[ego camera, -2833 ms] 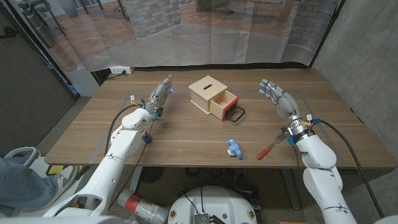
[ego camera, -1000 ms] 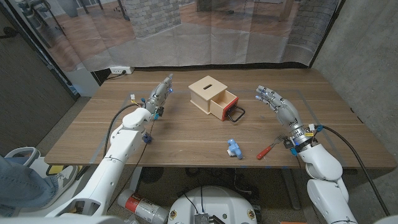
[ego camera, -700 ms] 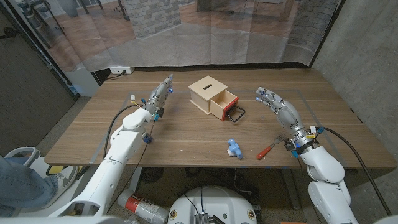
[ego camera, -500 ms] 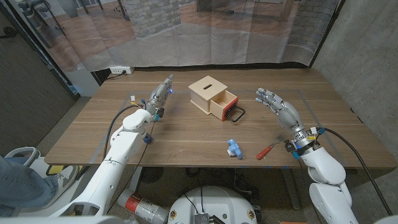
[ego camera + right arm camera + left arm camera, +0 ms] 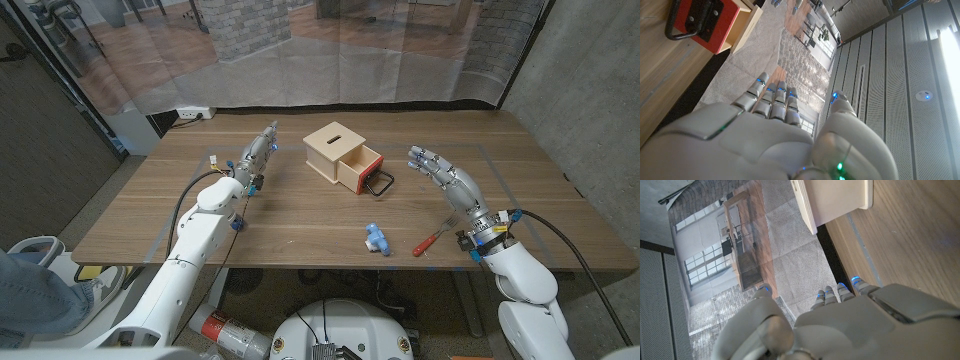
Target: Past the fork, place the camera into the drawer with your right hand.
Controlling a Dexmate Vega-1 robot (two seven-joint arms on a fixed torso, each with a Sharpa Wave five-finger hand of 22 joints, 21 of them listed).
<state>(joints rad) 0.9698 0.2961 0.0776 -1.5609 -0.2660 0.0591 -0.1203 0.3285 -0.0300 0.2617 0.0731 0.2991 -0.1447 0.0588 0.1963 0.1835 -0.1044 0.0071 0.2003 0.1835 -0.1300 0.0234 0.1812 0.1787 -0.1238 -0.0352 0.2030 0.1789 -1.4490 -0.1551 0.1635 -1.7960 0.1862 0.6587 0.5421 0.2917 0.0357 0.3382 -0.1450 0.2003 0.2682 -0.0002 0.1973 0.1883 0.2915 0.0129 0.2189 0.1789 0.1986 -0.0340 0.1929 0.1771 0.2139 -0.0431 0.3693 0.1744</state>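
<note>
A small blue toy camera (image 5: 376, 238) lies near the table's front edge, in the middle. To its right lies a fork (image 5: 432, 240) with a red handle, angled toward my right arm. The pale wooden box (image 5: 338, 149) stands at the centre back, and its red-fronted drawer (image 5: 366, 163) with a black handle (image 5: 380, 184) is pulled out toward the front right. My right hand (image 5: 443, 175) hovers open behind the fork and right of the drawer, fingers spread, holding nothing. In the right wrist view, the drawer front (image 5: 705, 20) lies beyond that hand (image 5: 765, 135). My left hand (image 5: 258, 152) is open left of the box.
The wooden table (image 5: 300, 215) has bare room between the box and the camera. A pale curtain and a grey wall stand behind the table's far edge. In the left wrist view, the box (image 5: 832, 200) sits ahead of my left hand (image 5: 840, 325).
My right hand has drawn back toward the table's front and shifted slightly toward the drawer, fingers still spread. The left hand, camera, fork and box have not moved.
</note>
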